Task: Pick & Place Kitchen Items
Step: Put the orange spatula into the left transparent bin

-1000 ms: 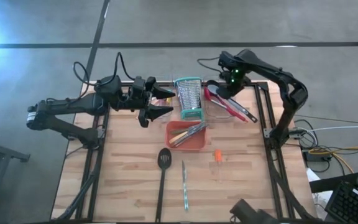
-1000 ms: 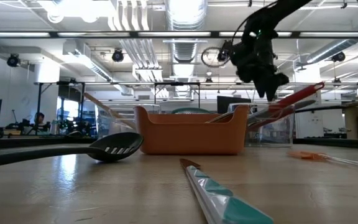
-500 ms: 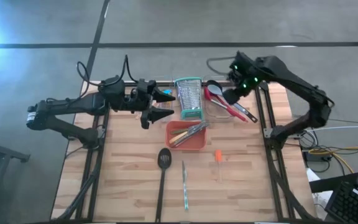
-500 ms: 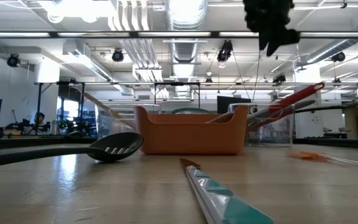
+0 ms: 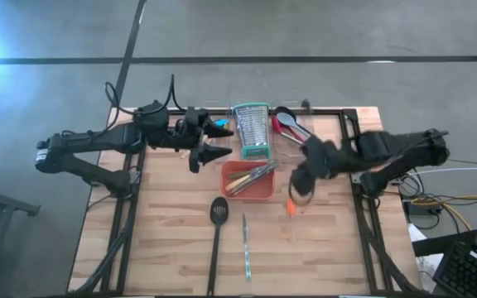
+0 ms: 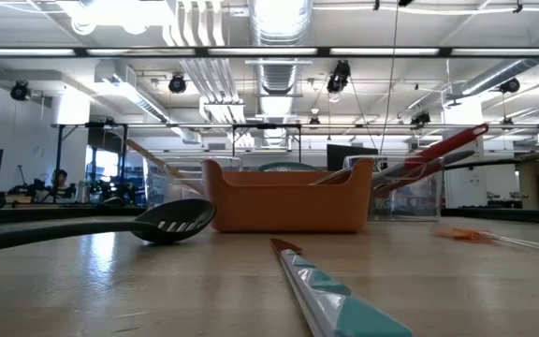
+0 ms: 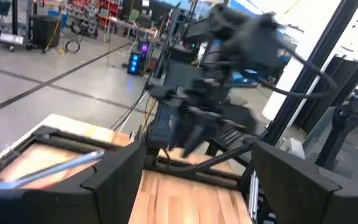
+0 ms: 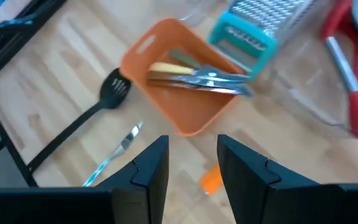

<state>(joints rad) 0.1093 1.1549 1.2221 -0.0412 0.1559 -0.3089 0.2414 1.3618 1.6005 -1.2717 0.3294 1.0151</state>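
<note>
operator: status of the kitchen items?

technician: black slotted turner (image 5: 218, 217) lay flat on the table (image 5: 156, 240), head pointing at the orange tray (image 5: 263, 192), long handle running toward the near edge. beside it lay a slim utensil with a teal handle (image 5: 245, 248) and a metal tip. orange-handled tool (image 5: 290, 208) lay next to that, short and bright. several metal utensils (image 5: 251, 176) rested inside the tray. red spoon (image 5: 301, 132) and its neighbours leaned in a clear bin (image 5: 286, 153) beside the steel grater (image 5: 252, 131).

operator: claws?

technician: left gripper (image 5: 219, 141) hovered beside the grater, fingers spread wide, holding nothing. right gripper (image 5: 301, 186) hung above the orange-handled tool, fingers (image 8: 151, 171) parted with a gap between them, gripping nothing.
</note>
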